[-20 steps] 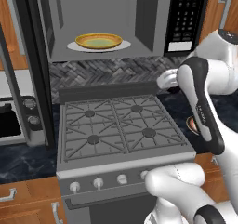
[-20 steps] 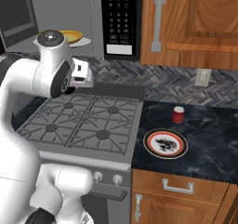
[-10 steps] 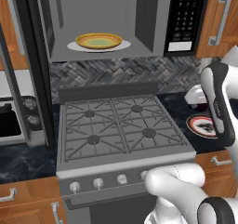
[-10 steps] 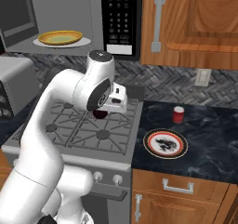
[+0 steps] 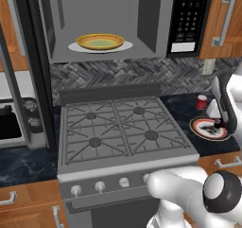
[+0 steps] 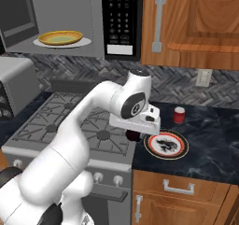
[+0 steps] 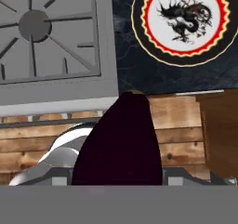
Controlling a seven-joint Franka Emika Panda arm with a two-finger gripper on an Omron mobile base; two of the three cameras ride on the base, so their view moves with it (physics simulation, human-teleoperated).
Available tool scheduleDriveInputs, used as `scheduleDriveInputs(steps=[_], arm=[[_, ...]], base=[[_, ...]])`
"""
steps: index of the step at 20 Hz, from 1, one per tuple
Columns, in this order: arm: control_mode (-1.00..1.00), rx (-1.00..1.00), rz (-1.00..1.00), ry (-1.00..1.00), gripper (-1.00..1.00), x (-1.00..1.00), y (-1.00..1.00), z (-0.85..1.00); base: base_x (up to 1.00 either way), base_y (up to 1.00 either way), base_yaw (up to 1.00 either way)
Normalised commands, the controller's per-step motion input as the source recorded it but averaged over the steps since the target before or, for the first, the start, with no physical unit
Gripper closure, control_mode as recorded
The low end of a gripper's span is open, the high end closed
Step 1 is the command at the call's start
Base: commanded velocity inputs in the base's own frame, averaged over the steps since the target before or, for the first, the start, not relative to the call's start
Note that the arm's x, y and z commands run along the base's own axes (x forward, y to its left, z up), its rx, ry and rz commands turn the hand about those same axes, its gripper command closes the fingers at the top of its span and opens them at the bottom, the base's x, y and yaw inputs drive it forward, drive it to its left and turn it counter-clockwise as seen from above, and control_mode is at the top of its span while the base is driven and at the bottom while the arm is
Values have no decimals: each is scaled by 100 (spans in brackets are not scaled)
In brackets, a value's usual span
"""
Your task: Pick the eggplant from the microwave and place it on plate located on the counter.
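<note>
Beside the stove's right edge, my hand (image 6: 135,134) pinches the small dark purple eggplant (image 7: 119,141). It hangs near (not over) the round white red-rimmed plate (image 6: 165,145) on the dark marbled tabletop (image 6: 210,140).

plate (image 6: 166,144) top bare, red cup (image 6: 179,115) just behind

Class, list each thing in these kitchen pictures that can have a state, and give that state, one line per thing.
microwave: door open, yellow dish on its turntable.
eggplant: held in the claw, in the air, not yet on the plate.
claw: shut on the eggplant, beside the plate.
plate: flat on the counter, nothing on it.
red cup: upright.
</note>
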Motion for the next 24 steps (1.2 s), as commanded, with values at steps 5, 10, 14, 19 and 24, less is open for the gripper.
scheduleDriveInputs(steps=[5, 10, 14, 19, 24], arm=[[-100, 1, -2, 9, 100, 44, -80, -48], [-100, 0, 1, 0, 100, 75, -45, -47], [-100, 0, 2, 3, 100, 89, -36, -51], [-100, 1, 3, 4, 100, 85, -34, -57], [-100, 2, 2, 0, 100, 57, -28, -58]], base=[[0, 0, 0], [0, 0, 0], [0, 0, 0], [0, 0, 0], [0, 0, 0]])
